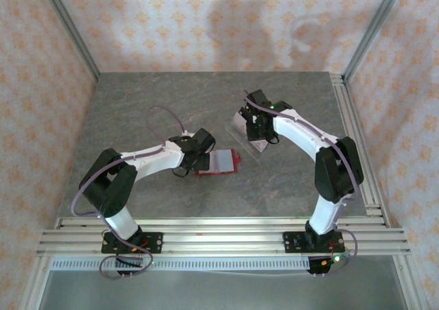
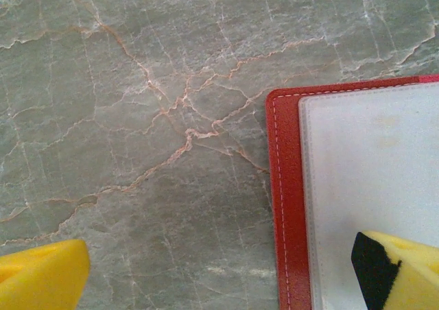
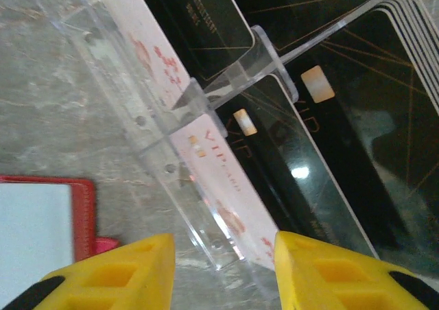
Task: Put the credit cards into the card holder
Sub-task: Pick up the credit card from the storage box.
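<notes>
Left gripper (image 2: 219,276) straddles card holder (image 2: 287,186) edge; possibly touching it.

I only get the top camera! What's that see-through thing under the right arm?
Observer: A clear stand holding black cards with gold lines.
Operator: Any other colour?
Observer: Two pale pink cards, one printed VIP, next to the black ones.
Operator: And the left arm?
Observer: Its end effector is wide open, one yellow fingertip over the pale pocket of the red wallet.
</notes>
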Available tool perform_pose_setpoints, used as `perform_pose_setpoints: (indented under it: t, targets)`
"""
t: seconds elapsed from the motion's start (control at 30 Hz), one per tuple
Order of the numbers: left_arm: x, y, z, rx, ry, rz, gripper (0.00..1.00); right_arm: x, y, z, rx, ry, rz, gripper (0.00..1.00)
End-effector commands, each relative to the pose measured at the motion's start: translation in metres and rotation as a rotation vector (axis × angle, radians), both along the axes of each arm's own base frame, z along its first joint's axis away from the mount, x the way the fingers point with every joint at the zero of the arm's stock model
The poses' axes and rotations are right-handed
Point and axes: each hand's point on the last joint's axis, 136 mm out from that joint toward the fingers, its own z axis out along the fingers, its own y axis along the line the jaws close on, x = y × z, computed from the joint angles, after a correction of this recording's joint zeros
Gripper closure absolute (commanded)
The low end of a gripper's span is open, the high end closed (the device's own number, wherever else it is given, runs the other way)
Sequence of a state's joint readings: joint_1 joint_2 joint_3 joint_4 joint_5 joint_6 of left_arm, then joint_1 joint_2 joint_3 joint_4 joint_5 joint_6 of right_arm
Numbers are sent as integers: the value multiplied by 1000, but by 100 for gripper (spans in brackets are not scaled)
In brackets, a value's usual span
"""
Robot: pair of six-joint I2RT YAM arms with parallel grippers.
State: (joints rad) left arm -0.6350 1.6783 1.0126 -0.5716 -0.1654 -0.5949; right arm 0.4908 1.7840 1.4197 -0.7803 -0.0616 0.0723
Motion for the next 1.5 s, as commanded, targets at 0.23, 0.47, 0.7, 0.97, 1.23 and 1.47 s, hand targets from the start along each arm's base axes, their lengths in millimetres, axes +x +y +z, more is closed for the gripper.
perform_pose_setpoints:
  t: [0.23,0.47,0.7,0.97,1.23,1.47]
  targets:
    - [3,7,2,46,-16,11,0,10,-13,-10,-134,17,42,59]
    - [4,8,4,49,-18,10,0,5,-10,-21,-121,50,61,61]
    - [4,8,5,48,-21,11,0,-1,-3,-25,-80,81,82,67]
    - [5,8,6,50,-24,13,0,-4,3,-21,-48,88,100,81]
    - [5,8,7,51,-26,10,0,-4,-3,-22,-64,89,95,72]
    - [5,8,8,48,-29,10,0,-4,-3,-21,-49,95,96,81]
